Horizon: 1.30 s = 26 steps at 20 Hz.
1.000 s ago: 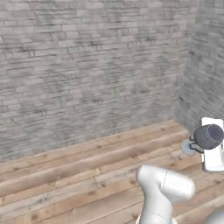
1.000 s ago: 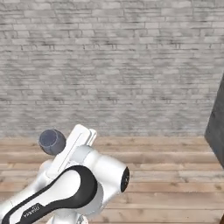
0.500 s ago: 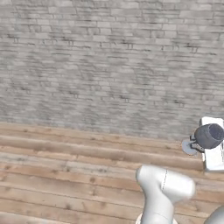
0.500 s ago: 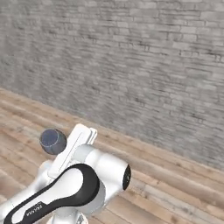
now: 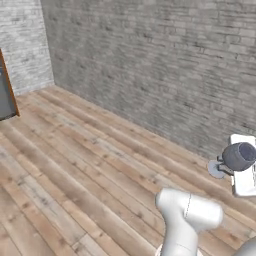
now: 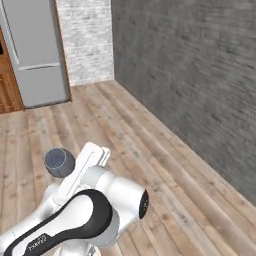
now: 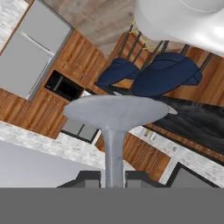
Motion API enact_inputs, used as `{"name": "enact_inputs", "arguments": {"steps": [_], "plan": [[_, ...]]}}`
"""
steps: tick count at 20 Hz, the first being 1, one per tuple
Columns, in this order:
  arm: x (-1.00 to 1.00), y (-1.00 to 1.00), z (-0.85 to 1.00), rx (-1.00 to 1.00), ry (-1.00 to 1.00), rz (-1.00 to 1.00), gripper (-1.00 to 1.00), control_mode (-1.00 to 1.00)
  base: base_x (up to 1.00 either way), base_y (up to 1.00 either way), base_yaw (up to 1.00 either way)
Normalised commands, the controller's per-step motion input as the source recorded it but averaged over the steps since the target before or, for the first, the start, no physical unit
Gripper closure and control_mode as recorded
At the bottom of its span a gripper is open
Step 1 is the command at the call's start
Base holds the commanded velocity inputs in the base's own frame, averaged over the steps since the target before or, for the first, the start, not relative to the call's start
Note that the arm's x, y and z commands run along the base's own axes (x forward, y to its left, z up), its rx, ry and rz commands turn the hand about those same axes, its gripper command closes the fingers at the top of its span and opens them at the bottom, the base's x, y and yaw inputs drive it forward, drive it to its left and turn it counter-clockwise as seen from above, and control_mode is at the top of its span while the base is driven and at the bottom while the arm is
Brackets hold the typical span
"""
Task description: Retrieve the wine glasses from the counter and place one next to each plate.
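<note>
Here the fingers (image 7: pixel 113 178) are pinched narrow on the thin stem of a wine glass (image 7: pixel 114 117), one dark tip on each side of it at the bottom of the hand view, with the round foot spread just past them. In the left base view the same glass (image 5: pixel 239 156) hangs in the air at the right edge, tilted but roughly upright with its greyish bowl up and its foot below, held clear of the plank floor (image 5: pixel 75 170). In the right base view the bowl (image 6: pixel 59 162) shows at the lower left, just beside the white hand. Beyond the foot in the hand view sit two blue stools (image 7: pixel 164 76) against a black marble island (image 7: pixel 197 122), then wooden cabinets (image 7: pixel 81 57) and a grey fridge (image 7: pixel 33 54). Farther off in the base views, a grey brick wall (image 5: pixel 160 65) runs along the floor, and the fridge (image 6: pixel 35 50) stands in the far left corner.
</note>
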Motion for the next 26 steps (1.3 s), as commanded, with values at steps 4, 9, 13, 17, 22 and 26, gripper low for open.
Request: {"name": "enact_inputs", "arguments": {"steps": [4,9,13,17,22,26], "plan": [[0.00,0.00,0.00,0.00,0.00,0.00,1.00,1.00,1.00,-0.31,0.32],[0.00,0.00,0.00,0.00,0.00,0.00,1.00,1.00,1.00,-0.23,0.27],[0.00,0.00,0.00,0.00,0.00,0.00,1.00,1.00,0.94,-0.05,0.71],[0.00,0.00,0.00,0.00,0.00,0.00,1.00,1.00,0.33,0.00,1.00],[0.00,0.00,0.00,0.00,0.00,0.00,1.00,1.00,0.41,0.00,0.99],[0.00,0.00,0.00,0.00,0.00,0.00,1.00,1.00,0.82,-0.19,0.81]]}}
